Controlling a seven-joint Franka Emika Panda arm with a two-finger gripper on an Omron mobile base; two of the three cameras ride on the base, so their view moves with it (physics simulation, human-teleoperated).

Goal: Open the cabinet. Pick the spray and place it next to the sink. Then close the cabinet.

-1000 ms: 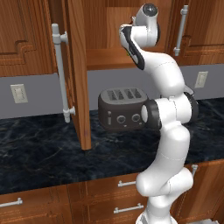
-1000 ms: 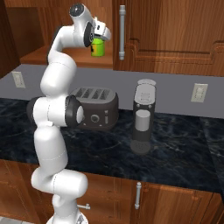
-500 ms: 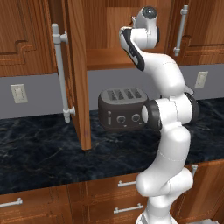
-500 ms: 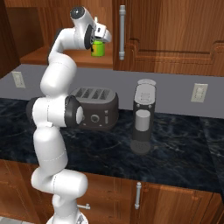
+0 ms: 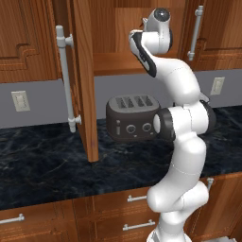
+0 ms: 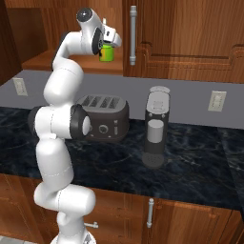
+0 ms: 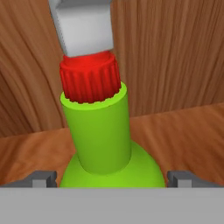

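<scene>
The cabinet door [image 5: 83,71] stands swung open, its silver bar handle [image 5: 64,80] facing out to the left, and the wooden shelf [image 5: 116,64] inside is exposed. The spray [image 6: 108,53], a green bottle with a red collar and white trigger, stands upright on that shelf. My gripper [image 6: 106,46] reaches into the cabinet and is open, with the bottle's body between its fingers. In the hand view the spray [image 7: 100,131] rises close up between the two dark fingertips [image 7: 44,177] of the gripper [image 7: 112,177]. The sink is out of view.
A dark toaster [image 5: 132,118] sits on the black marble counter [image 5: 42,165] under the open cabinet. A grey coffee machine [image 6: 156,126] stands to its right. A closed cabinet door with a bar handle [image 6: 133,35] borders the opening. Drawers [image 5: 137,215] line the counter front.
The hand has edged slightly further in toward the bottle. The spray, the door and the base have not moved.
</scene>
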